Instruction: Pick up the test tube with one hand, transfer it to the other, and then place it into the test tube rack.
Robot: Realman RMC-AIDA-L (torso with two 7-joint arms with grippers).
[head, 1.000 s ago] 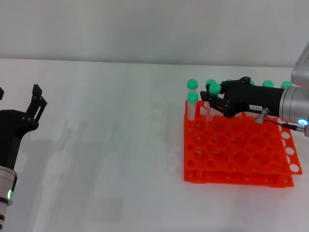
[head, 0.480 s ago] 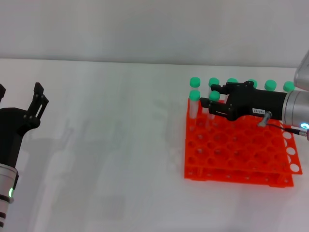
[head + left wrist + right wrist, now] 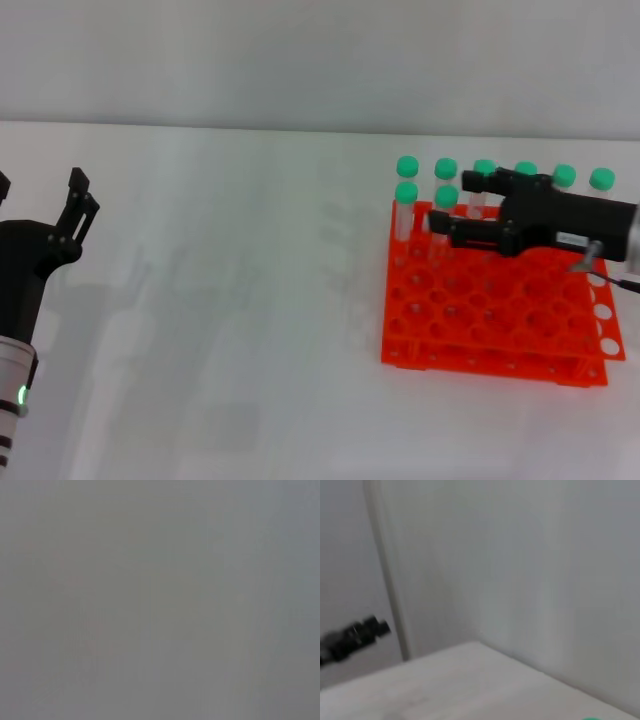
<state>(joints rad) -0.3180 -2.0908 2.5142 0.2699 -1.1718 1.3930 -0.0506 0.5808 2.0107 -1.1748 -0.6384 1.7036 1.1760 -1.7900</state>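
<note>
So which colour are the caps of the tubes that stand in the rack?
Green caps on clear tubes, in the orange-red rack; the head view shows it best.

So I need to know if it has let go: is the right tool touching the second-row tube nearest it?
Apart. In the head view, the right tool sits open just to the right of the test tube, now standing in the test tube rack, with a narrow gap between them.

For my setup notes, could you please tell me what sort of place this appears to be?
Probably a lab-style test bench: a plain white table against a bare wall, an orange-red test tube rack holding green-capped tubes, with the right gripper over it and the left gripper idle at the table's left.
</note>
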